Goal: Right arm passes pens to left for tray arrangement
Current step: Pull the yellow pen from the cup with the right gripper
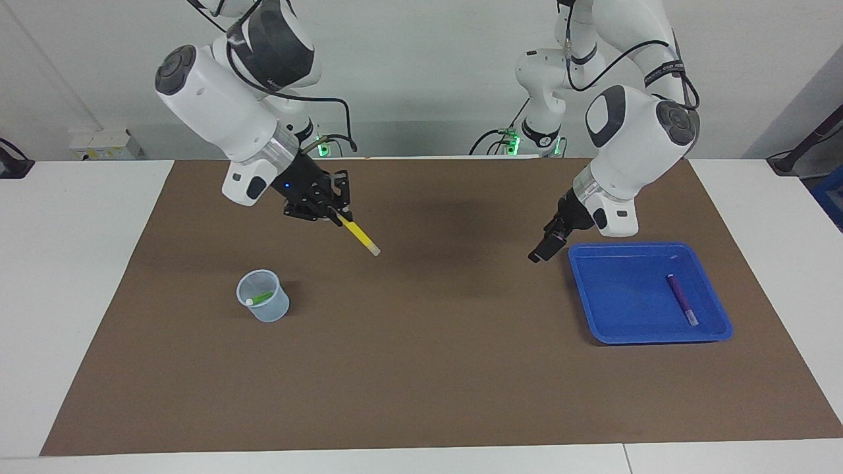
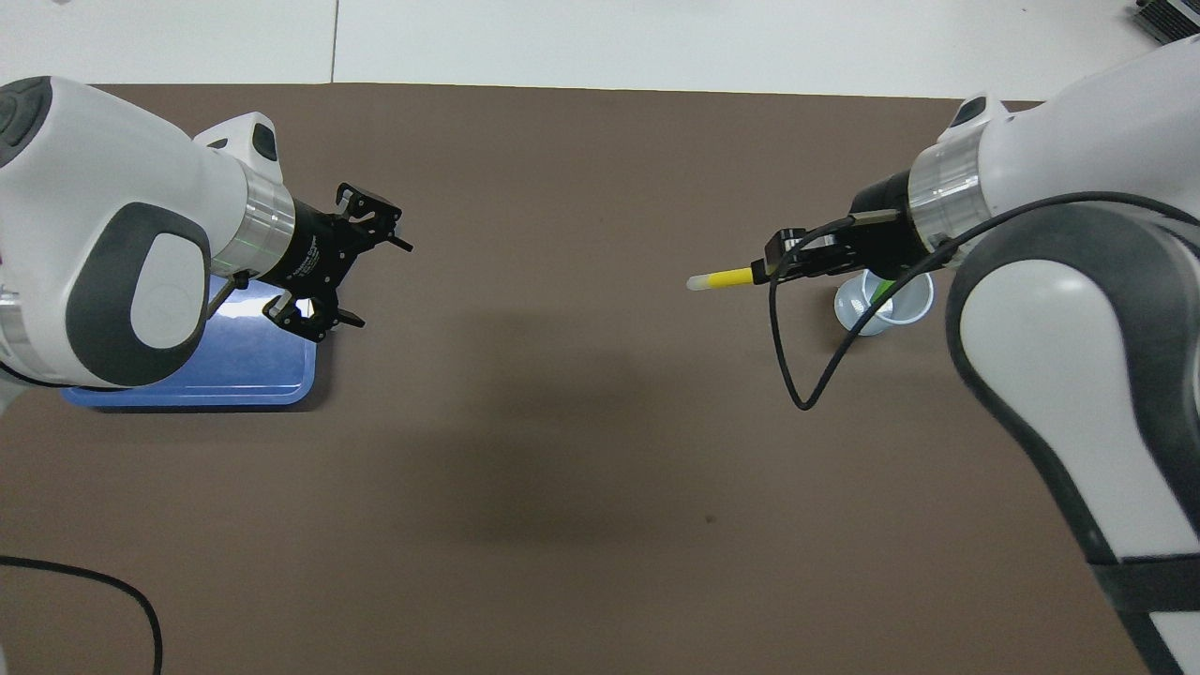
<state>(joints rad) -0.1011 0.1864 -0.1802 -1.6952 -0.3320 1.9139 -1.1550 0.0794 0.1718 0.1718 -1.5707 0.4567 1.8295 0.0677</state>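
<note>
In the facing view the right gripper (image 1: 334,214) hangs in the upper left of the frame over bare brown mat (image 1: 421,368), its fingers clamped on the dark end of the yellow pen (image 1: 359,235), which slants down toward the middle of the frame with its pale tip lowest. Below it, in the left middle of the frame, stands a small translucent cup (image 1: 263,305) with the green pen (image 1: 261,298) leaning inside. The left gripper (image 1: 537,253) hangs in the right middle of the frame, over the mat just beside the corner of the blue tray (image 1: 612,332), and holds nothing; in the overhead view the same left gripper (image 2: 361,281) shows its 2 fingers spread wide apart at the left of the frame, partly covering the tray (image 2: 272,394). The purple pen (image 1: 681,299) lies flat inside the tray, close to the rim toward the left arm's end of the table. In the overhead view the yellow pen (image 2: 722,278) points level toward the centre of the frame from the right gripper (image 2: 773,269), with the cup (image 2: 867,314) partly hidden under that arm.
</note>
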